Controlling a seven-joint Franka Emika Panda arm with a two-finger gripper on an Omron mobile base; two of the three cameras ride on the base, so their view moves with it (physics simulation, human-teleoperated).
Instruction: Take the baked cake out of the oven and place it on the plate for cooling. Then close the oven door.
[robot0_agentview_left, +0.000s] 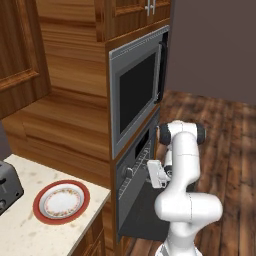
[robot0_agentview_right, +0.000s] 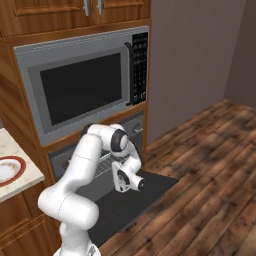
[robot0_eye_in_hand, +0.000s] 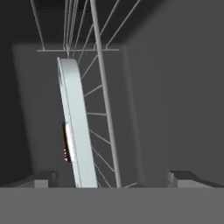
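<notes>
The grey oven (robot0_agentview_left: 131, 169) sits under the microwave with its oven door (robot0_agentview_right: 146, 192) dropped open and flat. My arm reaches over the door, with the hand at the oven's mouth. In the hand view my gripper (robot0_eye_in_hand: 113, 179) is open, its dark fingertips (robot0_eye_in_hand: 43, 178) spread wide with nothing between them. Ahead, inside the dark cavity, a pale baking tray (robot0_eye_in_hand: 76, 127) appears edge-on on the wire rack (robot0_eye_in_hand: 103, 109). A small dark brown sliver, the baked cake (robot0_eye_in_hand: 65, 142), peeks out beside the tray. The red-rimmed plate (robot0_agentview_left: 61, 201) lies bare on the counter to the left.
A grey microwave (robot0_agentview_left: 135, 95) is built in directly above the oven. A toaster (robot0_agentview_left: 7, 186) stands on the pale counter (robot0_agentview_left: 30, 230) left of the plate. Wooden cabinets surround the oven, and open wood floor (robot0_agentview_right: 210, 190) lies to the right.
</notes>
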